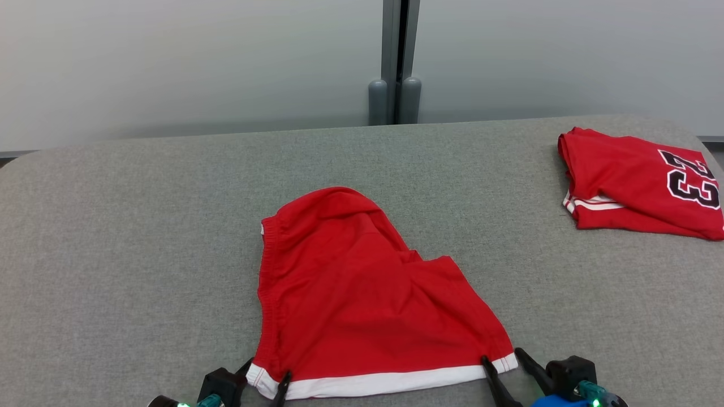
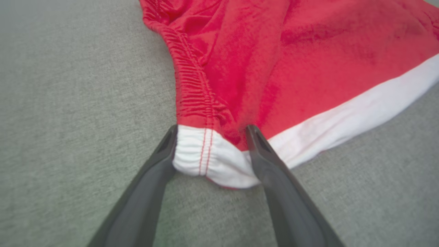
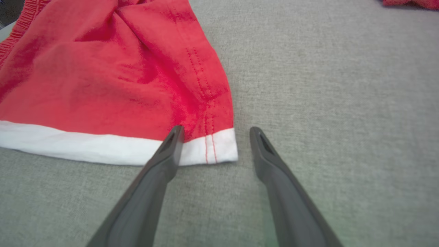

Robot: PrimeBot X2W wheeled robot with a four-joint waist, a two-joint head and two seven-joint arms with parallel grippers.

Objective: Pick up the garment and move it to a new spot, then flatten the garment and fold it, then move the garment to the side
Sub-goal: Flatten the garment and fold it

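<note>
The left pincer (image 2: 211, 129) is open wide. Its two dark fingers (image 2: 147, 192) sit on each side of one corner of the red shorts (image 2: 291, 68). The corner between them is white and bunched up. One finger touches the white cloth from the outside and the other lies against the white band (image 2: 343, 123). The pincer is not squeezing the cloth.

The right pincer (image 3: 216, 129) is open wide too. It is at the other near corner of the red shorts (image 3: 103, 85). One finger tip rests on the white band (image 3: 85, 144). The other finger is on the bare grey desk (image 3: 343, 103), just beside the corner.

From the head view, the left pincer (image 1: 267, 373) and the right pincer (image 1: 500, 356) sit low at the near edge. The red shorts (image 1: 350, 294) lie between them, in the middle of the desk (image 1: 113, 226). The white band (image 1: 384, 383) runs along the near edge from one pincer to the other. The stretchy, crinkly edge runs up the robot's left side. The shorts are a bit wrinkled and come to a rounded top at the far end.

A folded red shirt (image 1: 633, 181) with a black and white 23 lies far off at the back right corner of the desk. Behind the desk is a pale wall with a grey post (image 1: 396, 56).
</note>
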